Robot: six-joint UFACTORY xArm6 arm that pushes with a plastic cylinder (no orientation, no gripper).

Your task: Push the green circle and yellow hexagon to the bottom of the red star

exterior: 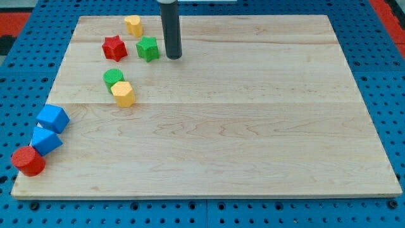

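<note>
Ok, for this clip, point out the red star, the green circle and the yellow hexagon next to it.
red star (114, 47), camera view, centre of its top face.
green circle (113, 77), camera view, middle of its round top.
yellow hexagon (123, 92), camera view, middle of its top face, touching the green circle's lower right.

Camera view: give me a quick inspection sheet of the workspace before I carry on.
Surface: wooden board, flat.
Job's things: green circle touching yellow hexagon, both below red star.
Clutter: green star; yellow block at top; two blue blocks and red cylinder at lower left.
Grippers: none; my tip right of the green star, apart.
Cables: nothing seen.
Surroundings: blue pegboard.
</note>
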